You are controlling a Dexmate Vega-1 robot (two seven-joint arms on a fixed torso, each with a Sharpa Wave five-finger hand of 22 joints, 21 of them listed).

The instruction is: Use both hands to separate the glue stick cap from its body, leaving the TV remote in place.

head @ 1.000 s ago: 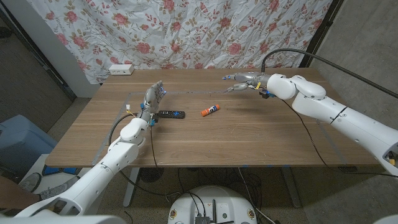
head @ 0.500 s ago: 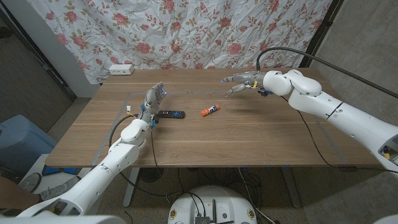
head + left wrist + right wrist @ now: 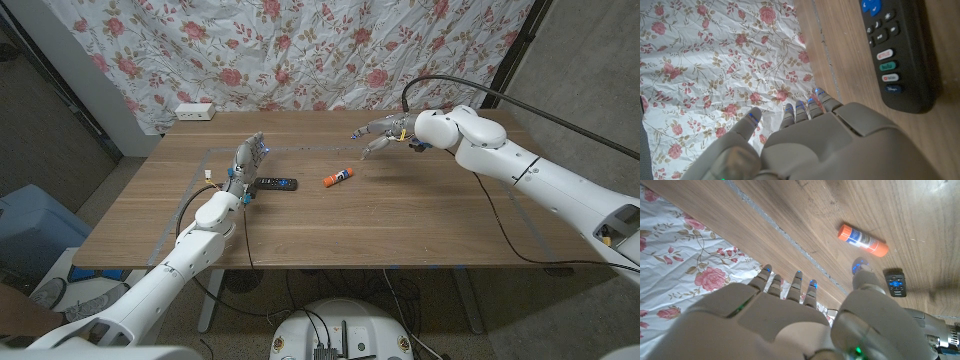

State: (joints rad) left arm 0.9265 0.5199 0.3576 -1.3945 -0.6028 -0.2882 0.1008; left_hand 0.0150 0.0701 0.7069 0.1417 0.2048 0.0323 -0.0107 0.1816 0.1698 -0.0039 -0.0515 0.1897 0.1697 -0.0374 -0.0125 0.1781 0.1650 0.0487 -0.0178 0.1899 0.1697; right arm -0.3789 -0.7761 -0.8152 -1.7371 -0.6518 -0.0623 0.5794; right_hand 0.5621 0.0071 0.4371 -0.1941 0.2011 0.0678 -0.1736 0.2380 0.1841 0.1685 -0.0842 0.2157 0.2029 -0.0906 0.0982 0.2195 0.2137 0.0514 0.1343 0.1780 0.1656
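The glue stick [image 3: 338,177], orange and white, lies on the wooden table near its middle, cap on; in the right wrist view the glue stick [image 3: 862,240] lies beyond my fingers. A black TV remote [image 3: 274,183] lies just left of it, and the remote [image 3: 897,50] shows in the left wrist view beside my left hand. My left hand [image 3: 246,160] stands at the remote's left end, fingers straight and apart, holding nothing. My right hand [image 3: 385,133] hovers above the table behind and to the right of the glue stick, fingers spread and empty.
A white power strip [image 3: 194,111] sits at the table's far left corner. A floral cloth [image 3: 300,50] hangs behind the table. A tape line [image 3: 300,148] runs across the tabletop behind the objects. A black cable [image 3: 500,92] arcs over the right arm.
My right hand has moved left toward the glue stick, still empty. The left hand, remote and glue stick have not moved.
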